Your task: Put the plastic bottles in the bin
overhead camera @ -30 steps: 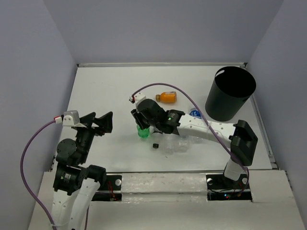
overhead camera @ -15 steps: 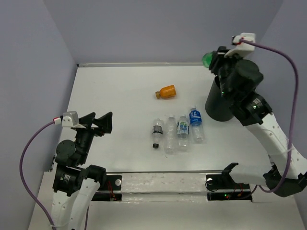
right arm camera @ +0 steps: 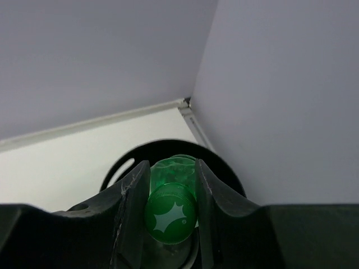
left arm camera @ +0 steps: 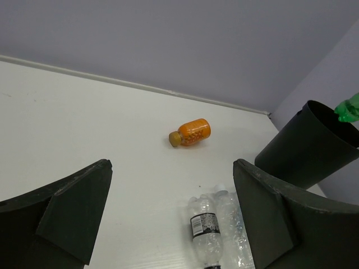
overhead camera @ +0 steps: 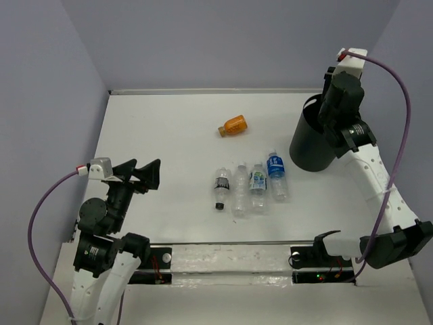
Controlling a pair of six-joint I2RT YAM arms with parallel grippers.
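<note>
The right gripper (right arm camera: 171,168) is clamped on the green bottle (right arm camera: 170,208), fingers (right arm camera: 132,193) squeezing it from both sides with the cap end facing the wrist camera and the body roughly level over the open mouth of the bin (right arm camera: 227,170). From the left wrist view you can just catch the green bottle (left arm camera: 349,109) poking up over the right side of the bin's (left arm camera: 303,147) rim, so it's held right at the opening. The overhead shot doesn't show the bottle at all, since the arm blocks it, but the bin (overhead camera: 310,143) stands in the far right corner of the table (overhead camera: 155,128) with the right arm reaching over it. The left gripper (overhead camera: 145,174) is wide open with nothing in it, hanging over the near left side, well apart from everything. The orange bottle (overhead camera: 234,126) lies on its side out in the middle toward the far end. Nearer in there's a row of clear ones lying side by side, pretty much touching: a black-capped bottle (overhead camera: 220,185) on the left with its cap at the near end, then a plain clear bottle (overhead camera: 239,191), a blue-green label bottle (overhead camera: 257,183), and a blue label bottle (overhead camera: 276,173) closest to the bin.
</note>
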